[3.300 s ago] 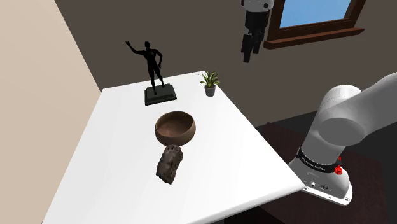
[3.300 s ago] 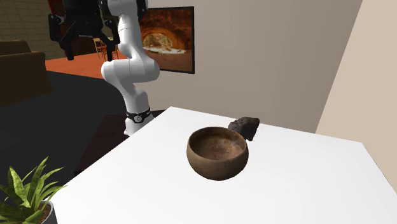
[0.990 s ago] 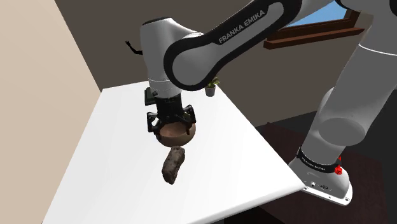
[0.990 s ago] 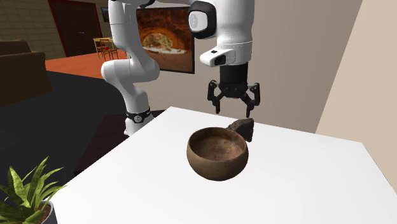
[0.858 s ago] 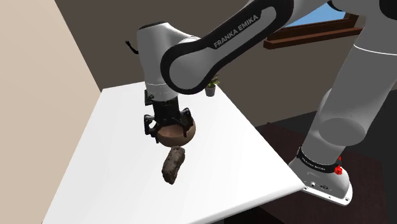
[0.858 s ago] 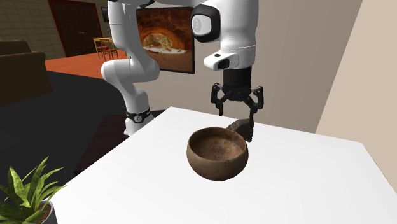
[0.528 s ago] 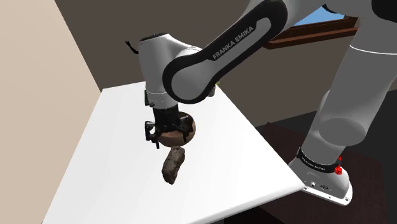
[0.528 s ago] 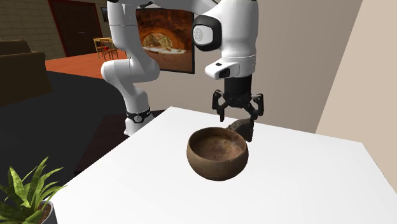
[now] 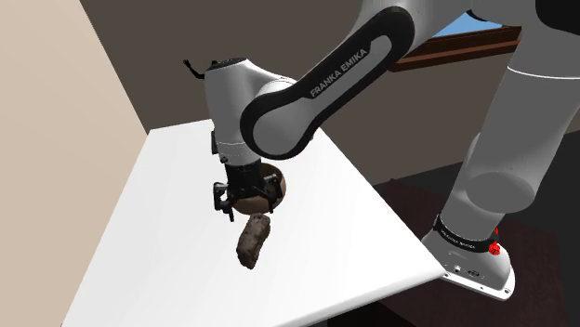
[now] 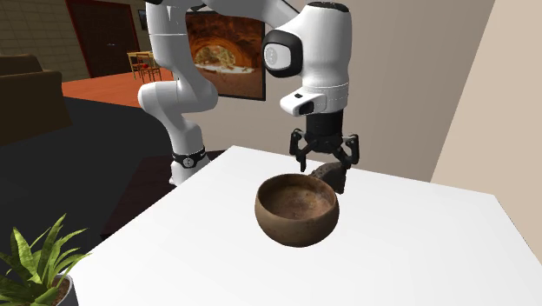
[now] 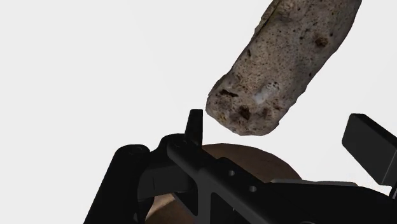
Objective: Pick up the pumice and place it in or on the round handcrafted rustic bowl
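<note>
The end effector (image 9: 246, 202) hangs low over the white desk (image 9: 167, 214), its black fingers (image 11: 195, 121) spread wide and gripping nothing. It sits above the gap where the bowl (image 10: 295, 209) and the pumice (image 9: 251, 239) come closest together.

The pumice is a long, lumpy stone, grey-brown, rough and pocked with dark pits. It lies flat on the desk just beside the bowl, on the bowl's near side in the shoulder view and behind it in the second exterior view. Whether the two touch cannot be told. In the wrist view one blunt end of the stone shows between the open fingers, clear of both.

The bowl is round and deep, brown with a mottled, matte inside and a slightly uneven rim. A leafy green plant (image 10: 35, 261) stands at the desk's near left corner in the second exterior view.
</note>
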Robot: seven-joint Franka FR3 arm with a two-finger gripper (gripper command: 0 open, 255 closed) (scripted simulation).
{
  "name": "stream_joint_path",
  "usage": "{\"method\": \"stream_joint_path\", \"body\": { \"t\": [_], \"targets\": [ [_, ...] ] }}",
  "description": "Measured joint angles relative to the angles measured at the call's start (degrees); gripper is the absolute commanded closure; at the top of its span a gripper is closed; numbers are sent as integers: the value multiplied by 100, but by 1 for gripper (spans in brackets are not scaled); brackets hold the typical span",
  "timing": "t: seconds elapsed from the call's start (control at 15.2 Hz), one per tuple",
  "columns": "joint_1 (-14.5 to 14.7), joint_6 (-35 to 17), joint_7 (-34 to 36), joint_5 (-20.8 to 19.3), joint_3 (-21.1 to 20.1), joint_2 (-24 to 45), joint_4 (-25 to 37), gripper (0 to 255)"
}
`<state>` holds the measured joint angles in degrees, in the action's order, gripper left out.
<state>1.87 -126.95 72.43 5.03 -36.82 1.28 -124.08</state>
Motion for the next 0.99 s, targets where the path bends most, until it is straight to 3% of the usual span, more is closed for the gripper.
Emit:
{"method": "stream_joint_path", "body": {
  "t": [0.07, 0.99],
  "targets": [
    [0, 0, 0, 0, 0, 0, 0, 255],
    [-10, 228, -51, 92, 11, -154, 115, 255]
  ]
}}
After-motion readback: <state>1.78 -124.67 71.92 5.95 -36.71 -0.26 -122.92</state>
